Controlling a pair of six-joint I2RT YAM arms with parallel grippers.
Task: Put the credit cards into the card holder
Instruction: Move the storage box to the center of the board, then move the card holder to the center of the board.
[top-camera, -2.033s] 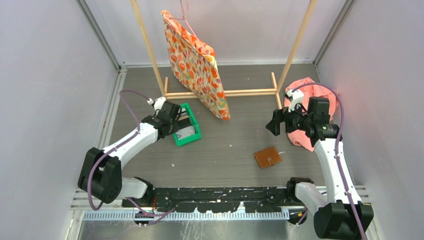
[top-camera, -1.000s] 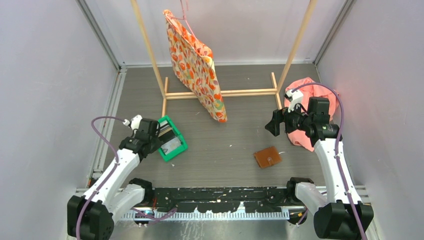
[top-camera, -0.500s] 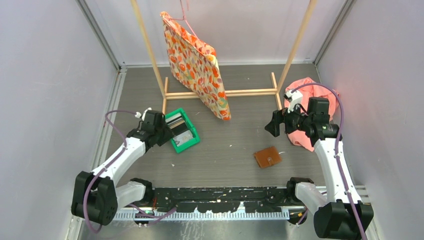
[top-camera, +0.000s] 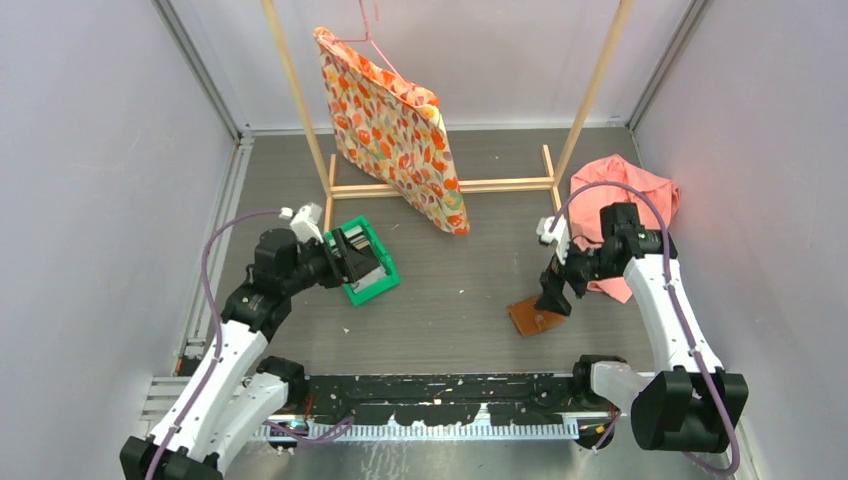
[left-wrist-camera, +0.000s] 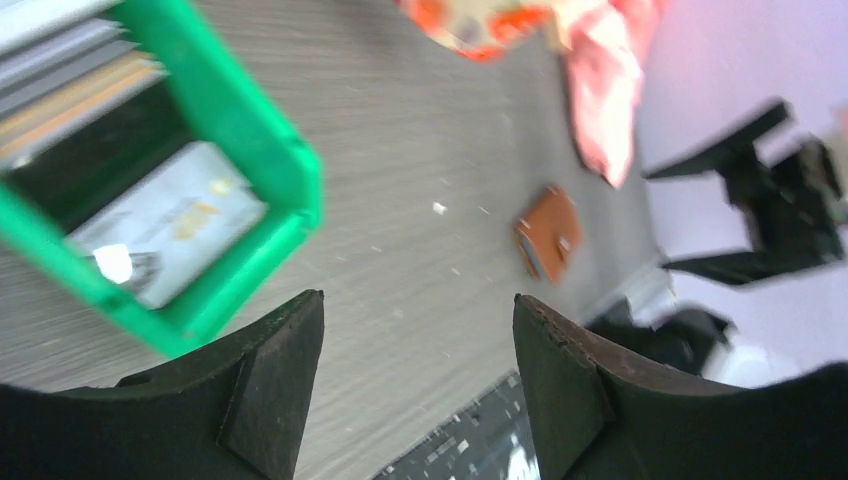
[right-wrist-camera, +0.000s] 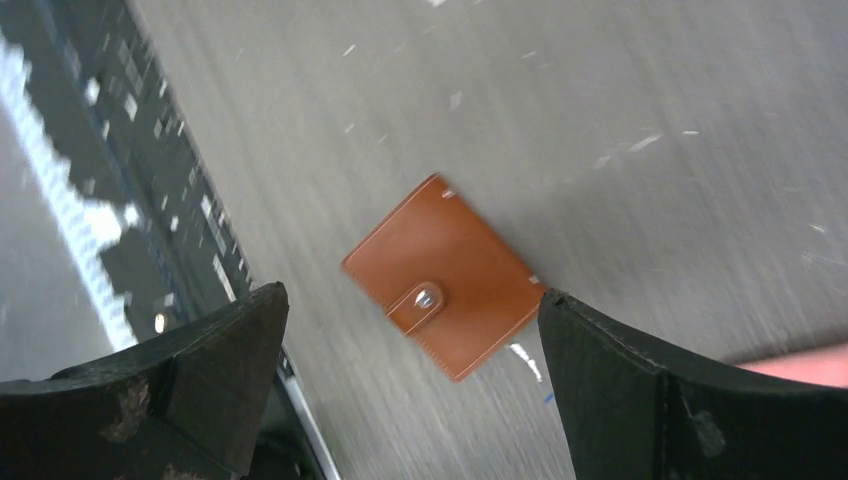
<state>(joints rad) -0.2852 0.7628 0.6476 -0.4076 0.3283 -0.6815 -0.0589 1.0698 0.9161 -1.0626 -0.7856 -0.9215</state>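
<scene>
Two grippers checked | my left gripper (left-wrist-camera: 410, 340): jaws apart, empty, above green bin (left-wrist-camera: 260, 130) with cards (left-wrist-camera: 165, 220) lying inside | my right gripper (top-camera: 553, 295): jaws wide apart, hovering over closed wallet (right-wrist-camera: 445, 275) on table (top-camera: 460, 280).

Left fingers (left-wrist-camera: 270, 390) parted, right fingers (right-wrist-camera: 200, 370) spread wide, pointing down

From overhead, the right fingers (top-camera: 551, 297) cover the far-right corner of the card holder (top-camera: 527, 321), and the right arm hides part of the pink cloth (top-camera: 640, 190). The left wrist view is blurred. There the green bin (left-wrist-camera: 262, 150) runs off the left and top edges, and the credit cards (left-wrist-camera: 165, 225) inside cannot be counted or their print read.
</scene>
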